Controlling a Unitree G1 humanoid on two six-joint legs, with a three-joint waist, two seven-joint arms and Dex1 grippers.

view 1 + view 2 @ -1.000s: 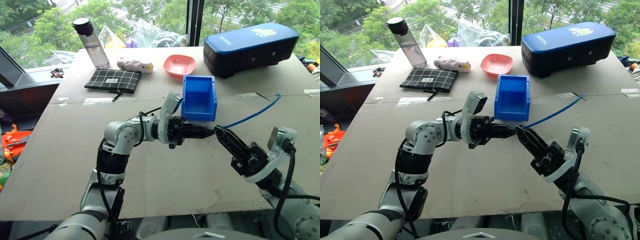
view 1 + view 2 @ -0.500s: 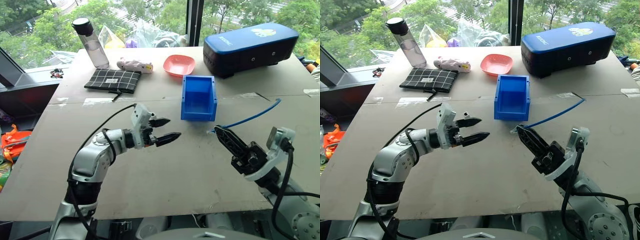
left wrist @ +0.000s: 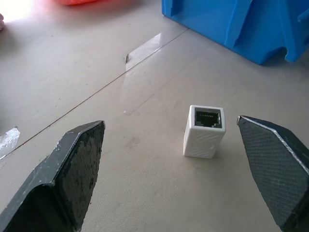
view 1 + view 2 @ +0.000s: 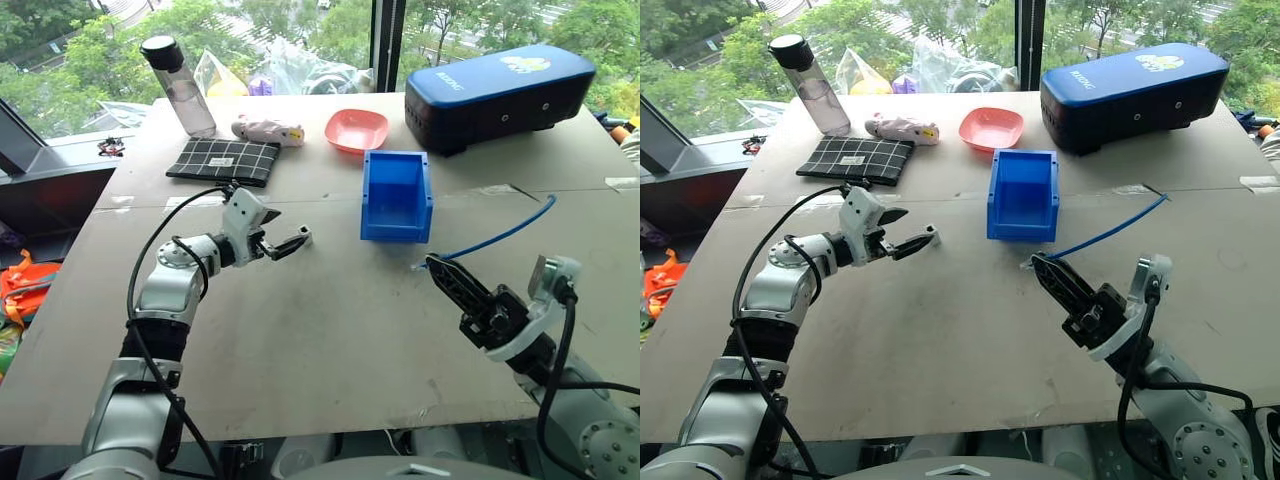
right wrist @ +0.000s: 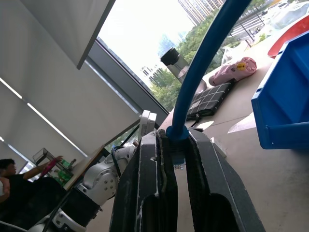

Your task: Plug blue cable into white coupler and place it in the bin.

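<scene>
Plugging is not yet done: the white coupler [image 3: 204, 131] stands free on the worktop [image 4: 330, 330] between the released left jaws, while the blue cable [image 4: 500, 233] is clenched near its plug by the right jaws. The bin [image 4: 397, 196] holds nothing.

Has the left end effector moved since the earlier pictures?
Yes. The left end effector has moved to the robot's left, away from the bin, and now stands open by the white coupler.
</scene>
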